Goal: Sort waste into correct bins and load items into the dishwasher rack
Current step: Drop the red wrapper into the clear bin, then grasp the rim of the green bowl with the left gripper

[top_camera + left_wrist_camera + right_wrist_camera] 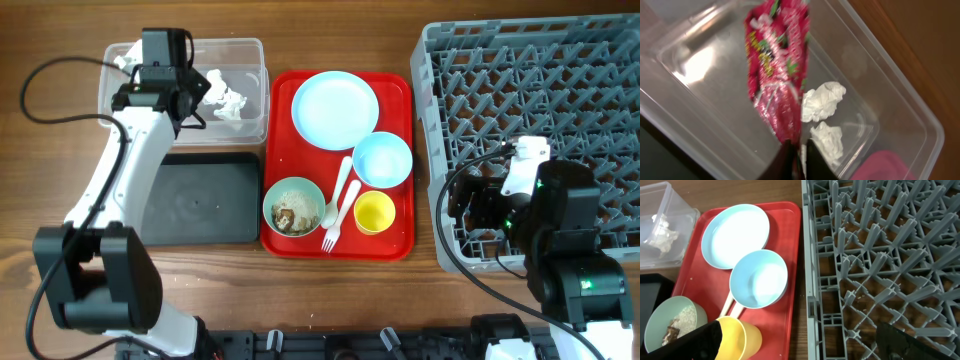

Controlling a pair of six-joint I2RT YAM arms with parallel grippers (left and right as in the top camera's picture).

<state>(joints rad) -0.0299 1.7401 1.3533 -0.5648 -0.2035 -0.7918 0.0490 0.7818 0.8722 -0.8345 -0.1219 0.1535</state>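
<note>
My left gripper [192,100] [799,161] is shut on the crumpled red wrapper [776,75] and holds it over the clear tub [250,52] [890,100]. White tissue [228,95] [822,100] lies in the tub. My right gripper [480,210] [805,342] is open and empty over the left edge of the grey rack [540,110] [880,255]. On the red serving tray [395,85] are the blue plate [335,110] [735,235], blue bowl [382,160] [759,277], yellow cup [375,212] [742,337], spoon [341,185], fork [335,225], and the green bowl [293,190] [672,315] holding food scraps [290,215] [674,329].
The shallow black tray [205,195] lies in front of the clear tub, left of the red serving tray. Brown tabletop [420,290] shows between the serving tray and the rack. Black cables run beside both arms.
</note>
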